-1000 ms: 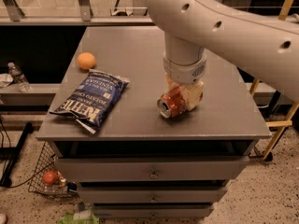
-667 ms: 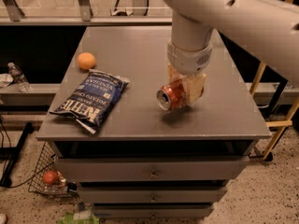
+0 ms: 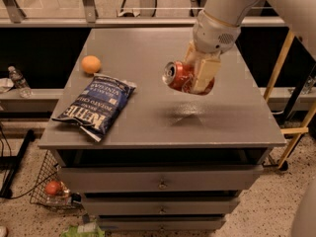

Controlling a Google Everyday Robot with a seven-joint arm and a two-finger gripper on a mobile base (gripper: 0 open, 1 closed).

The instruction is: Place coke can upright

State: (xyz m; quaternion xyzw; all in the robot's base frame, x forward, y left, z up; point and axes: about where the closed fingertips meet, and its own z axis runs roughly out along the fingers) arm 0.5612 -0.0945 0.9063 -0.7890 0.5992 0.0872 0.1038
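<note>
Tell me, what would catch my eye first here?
A big white arm reaches in from the top right. Its gripper, shut on the red coke can, holds it sideways in the air above the grey table. To the left lie a blue chip bag and, behind it, an orange.

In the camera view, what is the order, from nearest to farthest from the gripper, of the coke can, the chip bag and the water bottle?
1. coke can: clamped in the gripper, above the table.
2. chip bag: lying on the table, toward the picture's left.
3. water bottle: beyond the table's left edge in the picture.
</note>
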